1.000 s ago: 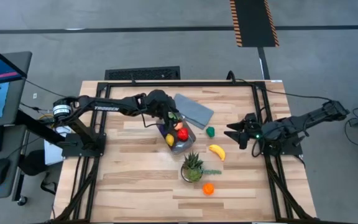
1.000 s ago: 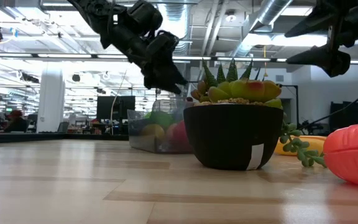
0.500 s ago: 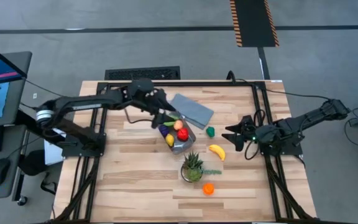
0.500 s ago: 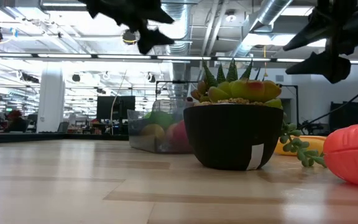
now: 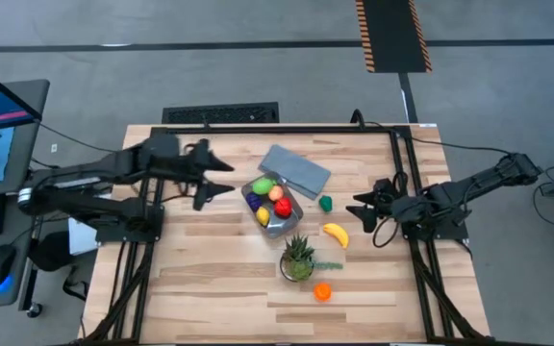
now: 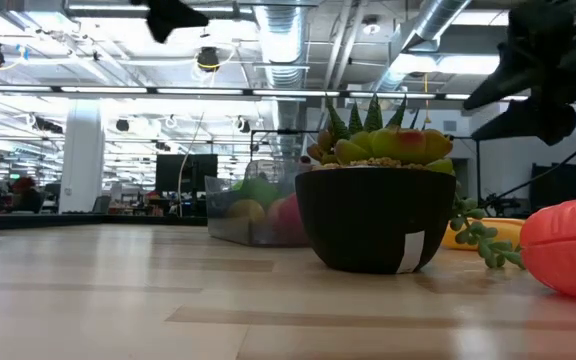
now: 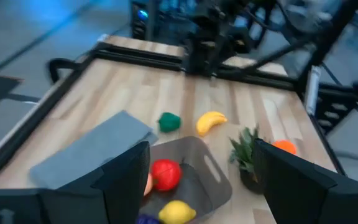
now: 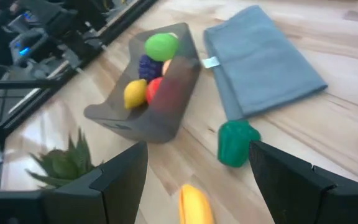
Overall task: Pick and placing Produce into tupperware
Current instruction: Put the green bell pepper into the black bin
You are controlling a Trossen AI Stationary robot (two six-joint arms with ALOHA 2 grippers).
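The clear tupperware [image 5: 273, 206] rests on its base at the table's middle and holds green, orange, red, purple and yellow produce [image 7: 165, 174]. Three more pieces lie on the wood: a green one [image 5: 326, 203], a yellow banana [image 5: 335, 234] and an orange one [image 5: 322, 291]. My left gripper [image 5: 221, 179] hangs open and empty, high above the table to the left of the tub. It looks down on the tub in the left wrist view [image 7: 202, 146]. My right gripper [image 5: 357, 209] is open and empty, above the table to the right of the green piece and the banana [image 8: 194, 202].
A flat grey-blue cloth [image 5: 297, 170] lies just beyond the tub. A spiky green plant in a dark pot [image 5: 298, 259] stands on the near side of the tub, between it and the orange piece. Bare wood stretches across the table's left half and near edge.
My left gripper has risen and drawn back from over the tub toward the table's left edge, holding nothing. The tub's contents, which it partly covered before, show in full. My right gripper has tipped slightly downward in place.
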